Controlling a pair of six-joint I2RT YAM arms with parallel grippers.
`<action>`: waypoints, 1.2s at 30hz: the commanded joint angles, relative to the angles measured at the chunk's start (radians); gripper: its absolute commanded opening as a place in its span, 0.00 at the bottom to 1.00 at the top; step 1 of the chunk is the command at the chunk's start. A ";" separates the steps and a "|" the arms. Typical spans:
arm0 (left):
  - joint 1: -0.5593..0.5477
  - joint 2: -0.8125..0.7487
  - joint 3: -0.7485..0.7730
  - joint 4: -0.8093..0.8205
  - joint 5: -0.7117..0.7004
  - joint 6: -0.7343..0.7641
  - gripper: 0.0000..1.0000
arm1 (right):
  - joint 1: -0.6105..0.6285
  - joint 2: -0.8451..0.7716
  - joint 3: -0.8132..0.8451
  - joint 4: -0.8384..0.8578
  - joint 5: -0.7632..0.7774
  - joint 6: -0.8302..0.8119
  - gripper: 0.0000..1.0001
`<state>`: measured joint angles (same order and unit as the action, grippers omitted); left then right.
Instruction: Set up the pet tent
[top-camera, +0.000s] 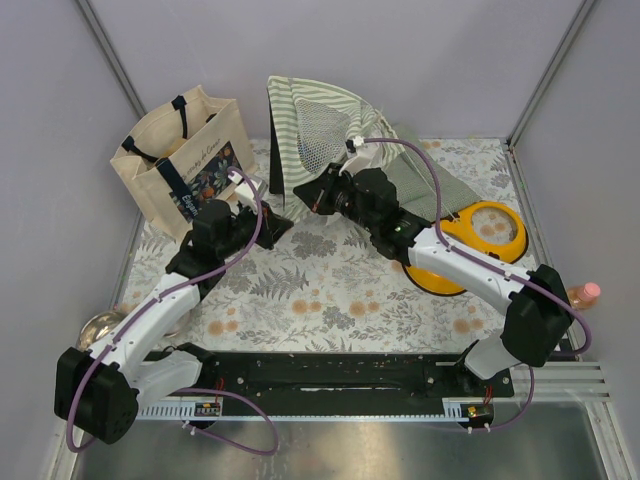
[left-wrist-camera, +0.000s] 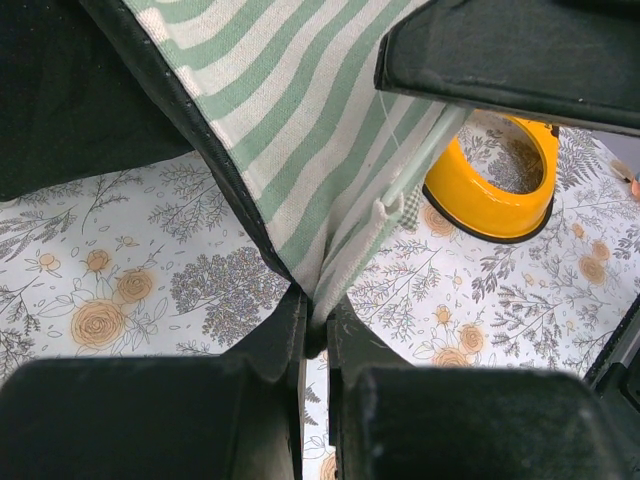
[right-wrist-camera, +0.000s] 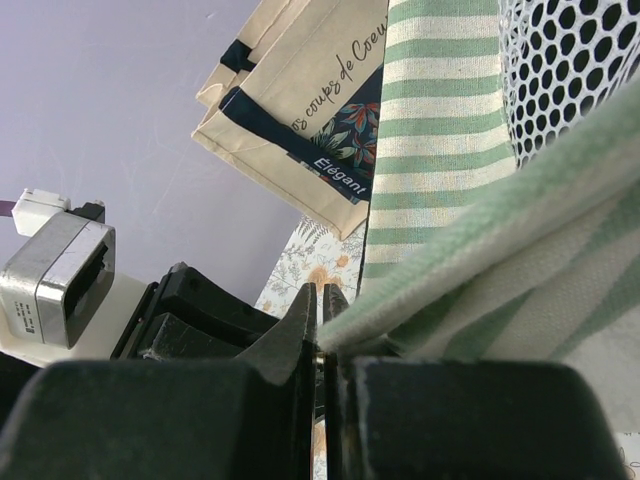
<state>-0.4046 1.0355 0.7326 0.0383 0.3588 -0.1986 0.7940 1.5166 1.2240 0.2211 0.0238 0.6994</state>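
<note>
Tent (top-camera: 292, 120) stands half-raised at the back of the floral mat (top-camera: 330, 290) in the top view, its striped wall and mesh (top-camera: 328, 130) leaning up and the rest slumped to the right. The left claw (top-camera: 270, 224) meets its low near-left edge, and the right claw (top-camera: 318, 196) meets a higher spot just below the mesh. A tote (top-camera: 185, 160) stands close on the left, a yellow bowl (top-camera: 485, 238) lies beside the right arm, and a pink bottle (top-camera: 584, 292) sits at the right edge. In the left wrist view the left claw (left-wrist-camera: 315, 320) is pressed together on a fold of striped cloth beside the black-bound edge, with a thin pole (left-wrist-camera: 425, 150) just behind. In the right wrist view the right claw (right-wrist-camera: 320, 310) likewise pinches a green hem, with the tote beyond. The step looks like spreading the walls. The claws should probably draw apart slowly and evenly, taut but not so hard that the pinch slips, working toward the middle of the mat. The tote crowds the left side, and the bowl could catch the right elbow.
</note>
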 joint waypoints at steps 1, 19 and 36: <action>0.012 0.003 -0.002 -0.255 -0.020 0.019 0.00 | -0.099 -0.039 0.026 0.205 0.186 -0.095 0.00; 0.012 0.032 0.059 -0.265 0.006 -0.002 0.00 | -0.070 0.008 0.043 0.172 0.117 -0.169 0.00; 0.009 0.069 0.171 -0.347 0.072 -0.010 0.00 | -0.006 0.045 0.035 0.115 0.200 -0.271 0.00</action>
<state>-0.4000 1.1034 0.8692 -0.1715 0.3717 -0.2031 0.8169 1.5463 1.2118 0.2611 0.0170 0.5518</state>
